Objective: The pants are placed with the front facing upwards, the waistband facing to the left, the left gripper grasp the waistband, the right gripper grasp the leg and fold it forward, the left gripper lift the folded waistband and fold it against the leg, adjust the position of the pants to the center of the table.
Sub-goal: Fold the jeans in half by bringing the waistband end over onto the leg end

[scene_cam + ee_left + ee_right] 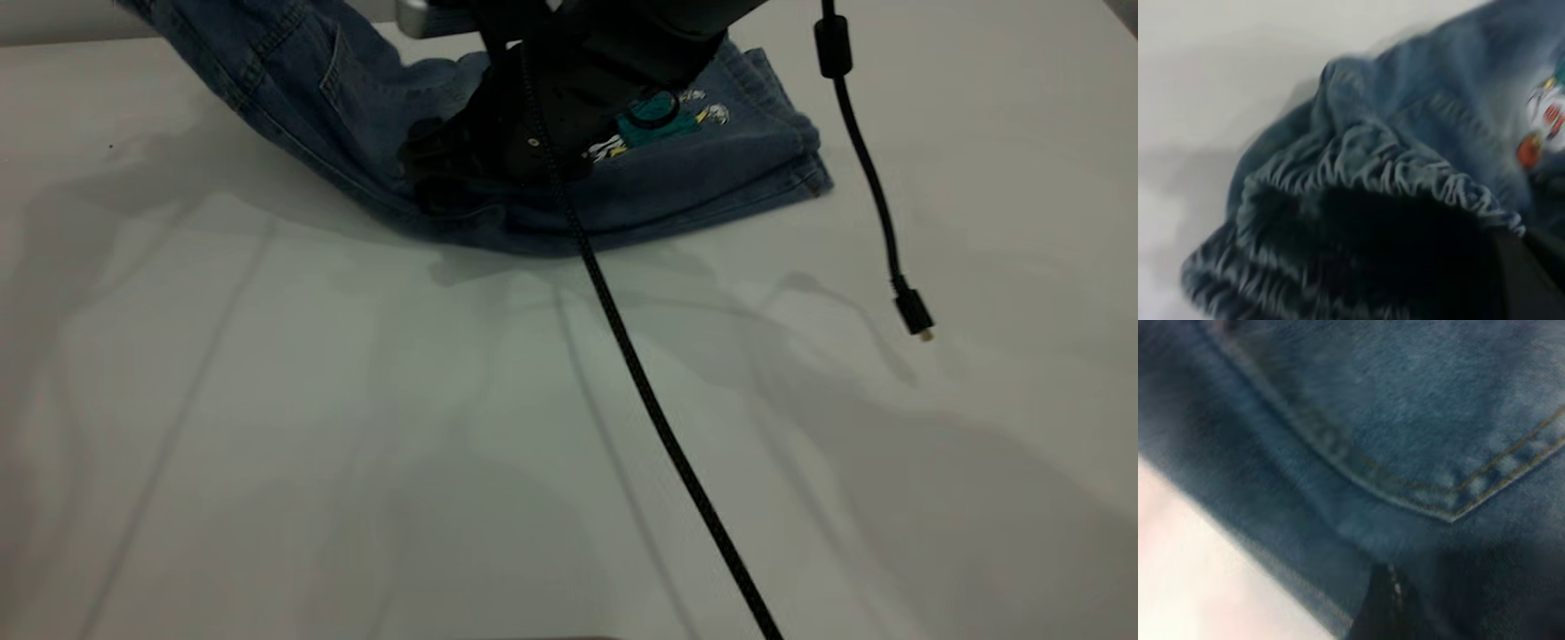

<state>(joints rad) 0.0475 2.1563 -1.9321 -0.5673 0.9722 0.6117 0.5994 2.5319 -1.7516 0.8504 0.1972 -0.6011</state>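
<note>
The blue denim pants [693,178] lie folded lengthwise at the far middle of the table [267,427], back side up, with the cartoon print [658,120] showing. Their left part rises off the table toward the upper left and out of the exterior view. In the left wrist view the ruffled waistband [1405,173] bunches right in front of my left gripper, shut on it; one of its dark fingers [1528,277] shows beside the cloth. My right gripper [431,169] presses down on the leg at the crease. Its wrist view shows pocket stitching [1451,513] close up.
A black braided cable [640,373] runs from the right arm across the table to the near edge. A thinner loose cable with a small plug [913,313] hangs at the right. White tabletop stretches in front of the pants.
</note>
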